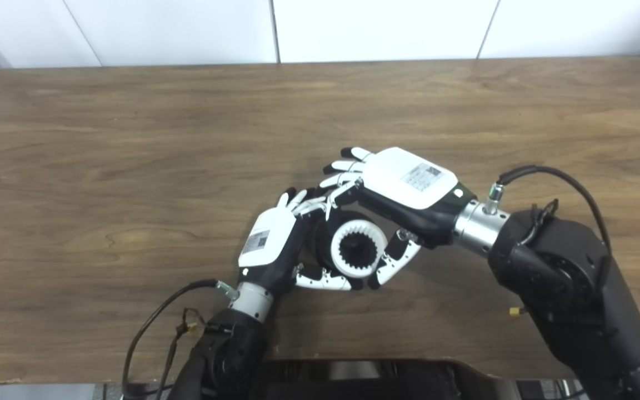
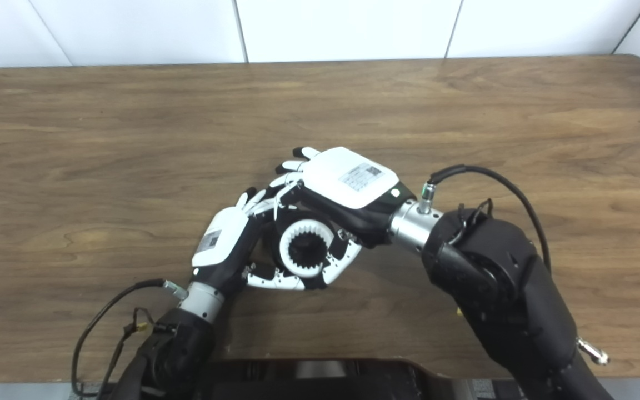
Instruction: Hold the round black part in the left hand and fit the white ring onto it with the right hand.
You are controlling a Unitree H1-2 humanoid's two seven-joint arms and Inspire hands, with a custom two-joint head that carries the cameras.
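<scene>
Left hand (image 1: 273, 240): curled around the round black part (image 1: 320, 236).
White ring (image 1: 356, 248): toothed opening faces up toward the cameras, seated against the black part.
Right hand (image 1: 403, 191): fingers reach past the ring, thumb at its rim.

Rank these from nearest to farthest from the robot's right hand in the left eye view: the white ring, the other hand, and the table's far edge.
1. White ring: the right hand's thumb is at its rim, at the picture's middle.
2. Left hand: just left of the ring, its fingertips meeting the right hand's.
3. Table's far edge: at the top, by the wall, well away.
</scene>
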